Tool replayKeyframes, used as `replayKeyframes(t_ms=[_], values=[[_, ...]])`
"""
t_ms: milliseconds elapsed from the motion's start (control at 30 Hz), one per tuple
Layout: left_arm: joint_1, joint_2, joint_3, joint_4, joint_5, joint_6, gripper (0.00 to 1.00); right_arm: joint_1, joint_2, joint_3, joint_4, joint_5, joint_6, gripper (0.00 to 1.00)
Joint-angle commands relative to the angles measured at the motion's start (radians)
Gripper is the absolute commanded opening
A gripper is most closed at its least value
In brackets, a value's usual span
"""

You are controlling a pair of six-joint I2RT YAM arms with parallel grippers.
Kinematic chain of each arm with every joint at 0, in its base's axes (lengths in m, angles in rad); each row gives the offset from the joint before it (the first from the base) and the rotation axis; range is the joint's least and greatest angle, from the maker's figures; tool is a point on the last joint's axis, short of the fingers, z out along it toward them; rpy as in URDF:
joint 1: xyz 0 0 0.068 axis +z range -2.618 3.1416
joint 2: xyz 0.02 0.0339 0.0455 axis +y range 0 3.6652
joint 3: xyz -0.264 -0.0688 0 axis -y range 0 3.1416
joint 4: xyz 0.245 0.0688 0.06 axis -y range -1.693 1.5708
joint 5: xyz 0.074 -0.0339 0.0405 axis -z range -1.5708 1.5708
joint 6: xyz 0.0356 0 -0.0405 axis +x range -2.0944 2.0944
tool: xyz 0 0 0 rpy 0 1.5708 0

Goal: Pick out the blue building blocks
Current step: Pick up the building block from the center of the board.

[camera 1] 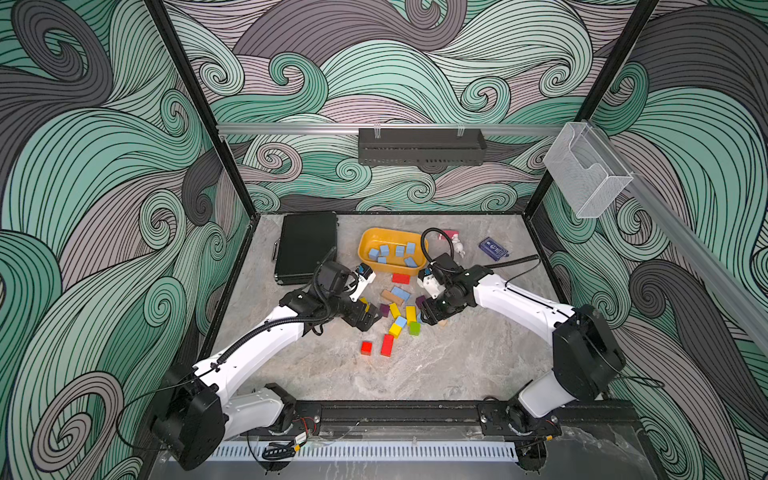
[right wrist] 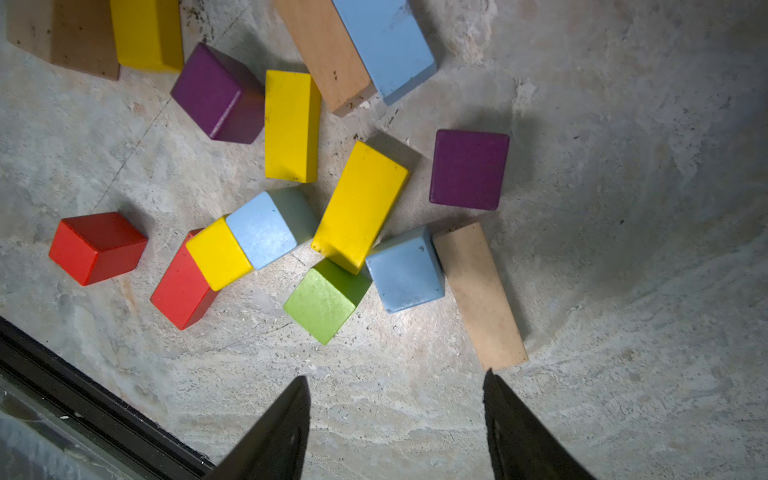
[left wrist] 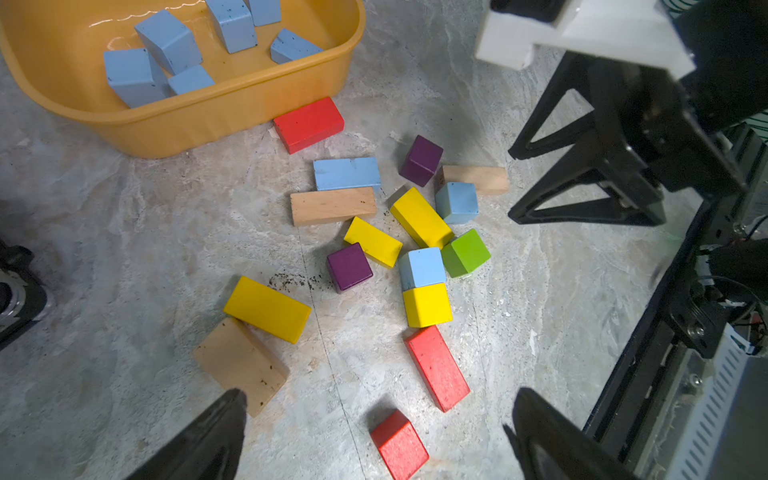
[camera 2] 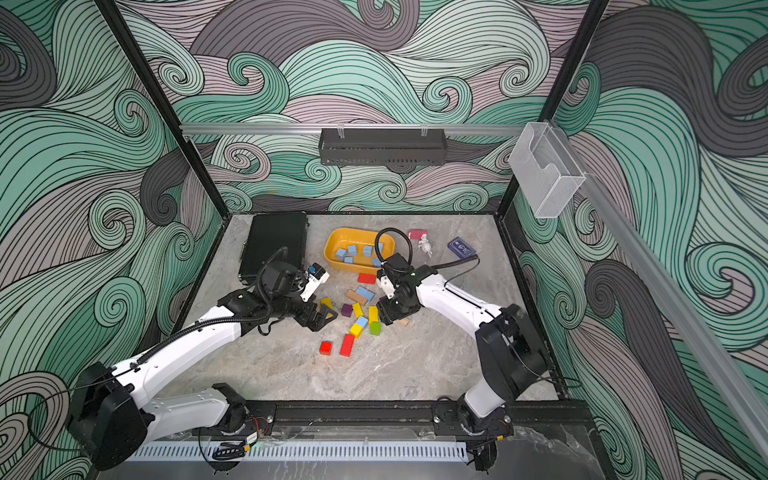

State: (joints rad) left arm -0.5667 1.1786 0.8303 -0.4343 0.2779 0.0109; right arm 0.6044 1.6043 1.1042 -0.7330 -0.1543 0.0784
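Fingers (right wrist: 286, 424) of the right gripper (right wrist: 395, 378) are standing parted, gripping nothing, hovering over the loose pile. Straight ahead of the tips, roughly centred on the gap, a blue cube (right wrist: 405, 270) is sitting on the table, and that is looking like the pick. Tight spot, though: a wooden plank (right wrist: 478, 291) is pressing one face, its end lying just off one fingertip, while a long yellow brick (right wrist: 359, 208) and a green cube (right wrist: 326, 299) are crowding the opposite side. Coming straight down, I reckon, is risking a finger landing on the plank. Better to be turning the wrist so the pads are taking the near and far faces, which are looking mostly free, then closing gently. Farther ahead, a second blue cube (right wrist: 266, 228) and a blue brick (right wrist: 386, 45) are waiting. Left gripper (left wrist: 380, 399) is hanging wide open, empty; well beyond its fingers, several blue building blocks (left wrist: 166, 39) are already lying in the yellow tub (left wrist: 232, 120).
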Motion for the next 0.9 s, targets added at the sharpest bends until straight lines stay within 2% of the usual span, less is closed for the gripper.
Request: replayKeyframes(t_ms=[0,367,867], values=[[-0.011,-0.038,-0.023,0.04,0.027,0.004,0.99,0.012,0.034,0.035,0.004,0.038,-0.025,0.65],[-0.037,-0.133,-0.143,0.164,0.007,0.046,0.99,0.035,0.133,0.069,0.014,0.086,-0.045,0.61],[-0.044,-0.146,-0.165,0.18,-0.016,0.08,0.99,0.049,0.216,0.106,0.052,0.123,-0.041,0.54]])
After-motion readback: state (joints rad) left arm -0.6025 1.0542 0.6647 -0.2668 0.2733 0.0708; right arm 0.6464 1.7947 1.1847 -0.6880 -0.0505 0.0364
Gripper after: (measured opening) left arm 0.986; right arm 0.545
